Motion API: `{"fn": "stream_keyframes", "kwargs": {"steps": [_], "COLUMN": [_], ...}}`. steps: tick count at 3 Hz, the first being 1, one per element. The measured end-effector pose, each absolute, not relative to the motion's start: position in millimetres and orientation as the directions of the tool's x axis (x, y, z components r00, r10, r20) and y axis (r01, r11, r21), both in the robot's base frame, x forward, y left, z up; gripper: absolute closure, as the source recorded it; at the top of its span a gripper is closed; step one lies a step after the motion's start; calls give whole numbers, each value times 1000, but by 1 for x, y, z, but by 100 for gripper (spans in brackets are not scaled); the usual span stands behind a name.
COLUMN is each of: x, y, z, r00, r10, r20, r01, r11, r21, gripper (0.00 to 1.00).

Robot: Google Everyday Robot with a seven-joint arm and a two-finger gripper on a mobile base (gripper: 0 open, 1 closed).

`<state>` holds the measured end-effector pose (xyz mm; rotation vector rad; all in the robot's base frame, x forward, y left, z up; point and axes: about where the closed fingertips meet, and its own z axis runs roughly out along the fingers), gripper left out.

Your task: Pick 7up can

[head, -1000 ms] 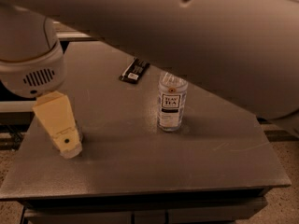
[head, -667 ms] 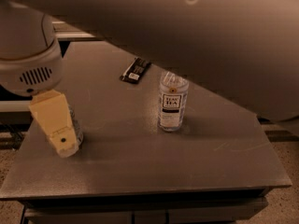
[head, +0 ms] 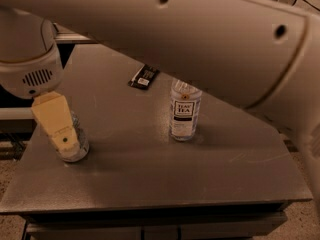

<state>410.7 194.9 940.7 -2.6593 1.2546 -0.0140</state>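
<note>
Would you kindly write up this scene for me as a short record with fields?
surface: grey table
7up can: upright on the table near its left edge, mostly hidden behind the tool
tool: lowered at the can, on the table's left side
tea bottle: upright mid-table, apart from the can
dark packet: lying flat beyond the bottle, towards the far edge
task status: can not yet lifted

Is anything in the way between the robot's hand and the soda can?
Nothing visible is. The gripper is right at the 7up can, at the left of the table, partly covering it. The tea bottle and black packet sit farther right, apart from both.
</note>
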Motion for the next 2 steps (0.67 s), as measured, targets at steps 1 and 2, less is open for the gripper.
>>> {"fn": "stream_keyframes", "kwargs": {"steps": [1, 2], "x": [441, 441], "y": [218, 219], "z": [906, 906], "r00": [675, 676], "r10": [-730, -730], "r20": [-104, -105], "r01": [-737, -736], "r11": [-661, -661], "r21": [-142, -144], "gripper": [0, 0]}}
